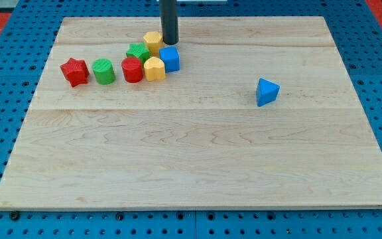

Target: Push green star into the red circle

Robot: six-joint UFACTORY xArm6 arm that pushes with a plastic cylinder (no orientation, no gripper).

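The green star [138, 52] lies near the view's top, left of centre, in a tight cluster. The red circle [132, 70] sits just below it, touching or nearly touching. My tip [170, 42] stands at the cluster's upper right, right of a yellow block [153, 41] and just above the blue cube [170, 58]. The tip is to the right of the green star, with the yellow block between them.
A yellow block [154, 68] sits right of the red circle. A green cylinder [103, 71] and a red star [75, 72] stand in a row to its left. A blue triangle [266, 91] lies alone at the view's right. The wooden board [197, 159] is bordered by blue pegboard.
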